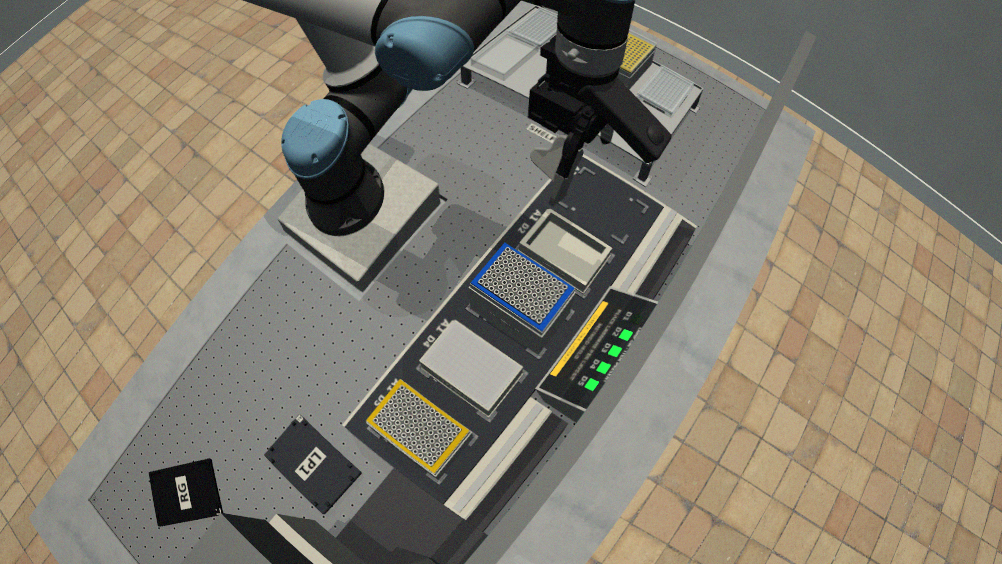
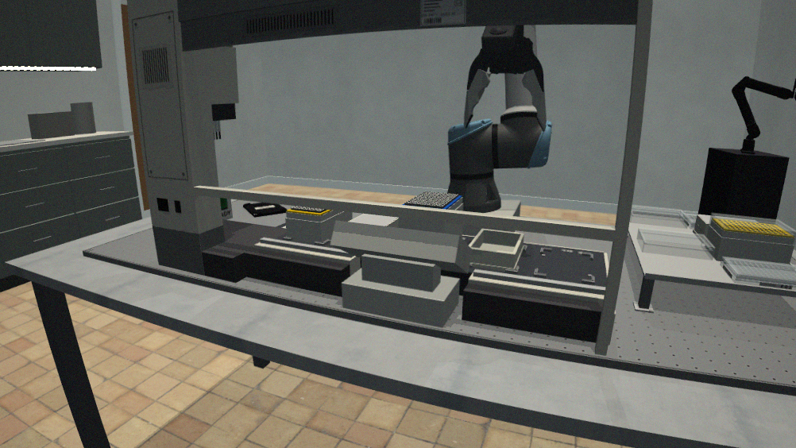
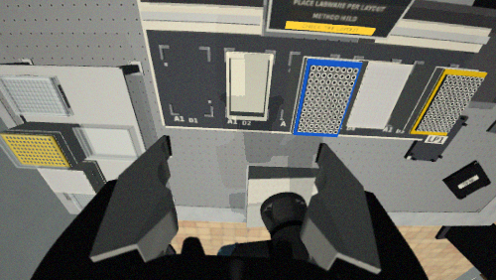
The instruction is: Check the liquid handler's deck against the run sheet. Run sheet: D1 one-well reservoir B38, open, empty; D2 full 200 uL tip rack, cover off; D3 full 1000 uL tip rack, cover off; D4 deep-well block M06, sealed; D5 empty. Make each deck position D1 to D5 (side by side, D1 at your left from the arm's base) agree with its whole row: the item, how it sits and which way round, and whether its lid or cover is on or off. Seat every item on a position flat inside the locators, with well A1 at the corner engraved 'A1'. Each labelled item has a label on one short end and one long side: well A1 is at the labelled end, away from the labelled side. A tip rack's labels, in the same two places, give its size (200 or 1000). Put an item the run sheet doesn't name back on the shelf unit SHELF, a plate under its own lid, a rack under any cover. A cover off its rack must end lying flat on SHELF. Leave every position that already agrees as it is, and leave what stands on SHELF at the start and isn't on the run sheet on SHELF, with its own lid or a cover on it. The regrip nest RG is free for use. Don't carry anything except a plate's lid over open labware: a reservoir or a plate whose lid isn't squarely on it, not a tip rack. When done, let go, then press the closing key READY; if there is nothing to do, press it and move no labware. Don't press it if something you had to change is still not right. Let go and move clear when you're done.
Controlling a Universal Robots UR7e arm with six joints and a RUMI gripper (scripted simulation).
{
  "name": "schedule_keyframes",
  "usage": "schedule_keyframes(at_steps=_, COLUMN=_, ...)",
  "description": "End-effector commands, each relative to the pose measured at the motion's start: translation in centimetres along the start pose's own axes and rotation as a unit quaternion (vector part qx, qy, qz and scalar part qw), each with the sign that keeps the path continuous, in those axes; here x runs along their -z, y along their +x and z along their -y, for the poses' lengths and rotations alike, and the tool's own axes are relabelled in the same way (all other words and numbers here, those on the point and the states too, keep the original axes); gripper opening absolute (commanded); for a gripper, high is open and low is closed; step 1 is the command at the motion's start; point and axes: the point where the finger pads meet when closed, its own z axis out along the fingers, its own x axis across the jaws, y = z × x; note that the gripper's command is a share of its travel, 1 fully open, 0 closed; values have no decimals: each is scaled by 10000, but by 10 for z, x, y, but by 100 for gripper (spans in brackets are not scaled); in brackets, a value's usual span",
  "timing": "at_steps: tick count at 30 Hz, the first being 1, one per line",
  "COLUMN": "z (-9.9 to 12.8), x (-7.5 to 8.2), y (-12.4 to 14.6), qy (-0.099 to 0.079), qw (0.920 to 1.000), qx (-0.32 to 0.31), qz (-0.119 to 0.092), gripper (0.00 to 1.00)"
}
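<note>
Claw: you have the claw (image 1: 601,155) spread wide with nothing between its fingers; it hangs high above the near edge of the deck, by position D1 and the shelf end.
D1: you see only bare locator corners at D1 (image 3: 187,81); nothing sits in them.
D2: your open one-well reservoir (image 1: 565,247) stands at D2, no lid on it, its inside pale with no liquid you can make out.
D3: a blue-rimmed tip rack (image 1: 523,286) sits here, cover off, its tips showing; you cannot read its size label from these views.
D4: a pale flat-topped block (image 1: 470,364) occupies D4, its top smooth and closed over; its label is not readable.
D5: a yellow-rimmed tip rack (image 1: 417,425) rests here uncovered, rows of tips showing.
Shelf: on SHELF (image 2: 676,271), at your left beyond D1, you find a second yellow tip rack (image 2: 750,237), a clear gridded plate (image 1: 664,88) and flat clear covers (image 2: 665,239) beside them.
Status panel: the sloped panel (image 1: 599,350) behind the deck shows four green squares and a yellow bar.
Tabletop: on the perforated tabletop (image 1: 294,336), past D5, lie the dark LP1 pad (image 1: 312,464) and the black RG nest (image 1: 183,491), apart from each other.
Arm base: the arm stands on a grey block (image 1: 413,192) facing D2 and D3.
</note>
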Motion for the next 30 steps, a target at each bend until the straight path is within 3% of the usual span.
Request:
schedule_keyframes(at_steps=1, z=0, x=-8, y=0, qy=6, qw=10000, qx=0, qz=1, gripper=82)
schedule_keyframes(at_steps=30, z=0, x=-49, y=0, qy=6, qw=10000, qx=0, qz=1, gripper=82)
